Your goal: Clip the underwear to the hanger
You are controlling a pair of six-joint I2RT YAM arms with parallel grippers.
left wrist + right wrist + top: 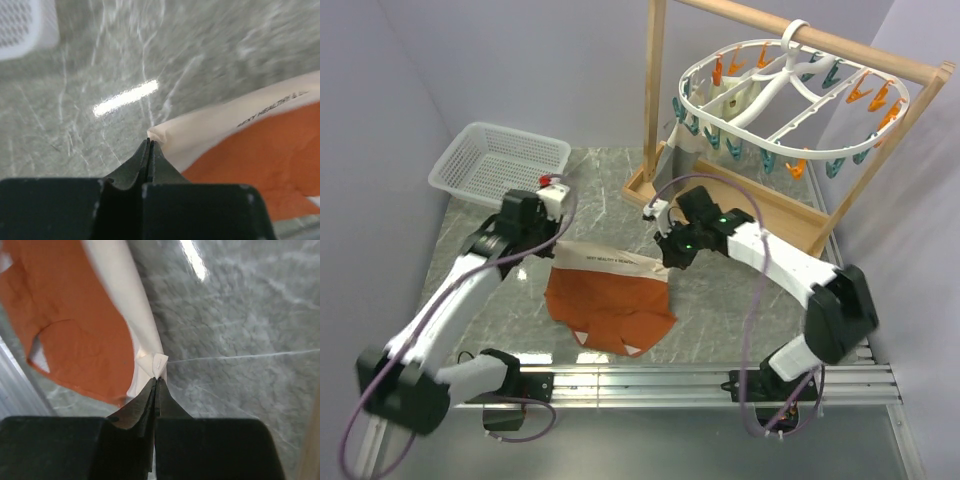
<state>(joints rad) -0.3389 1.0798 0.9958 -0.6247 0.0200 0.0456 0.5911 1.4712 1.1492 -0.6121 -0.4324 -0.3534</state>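
The underwear (610, 300) is held stretched, its lower part seemingly draped on the table (720, 300), with its waistband corners pinched in the tightly closed left gripper (150, 143) and right gripper (156, 380), so that it can be laid out flat on the table.

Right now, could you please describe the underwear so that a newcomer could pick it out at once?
Look at the grey marble table in front of the wooden frame. Between the two arms, held at its waistband corners by the left claw and the right claw, is the underwear. It alone is rust-orange with a wide cream waistband bearing printed letters, unlike the white basket far left.
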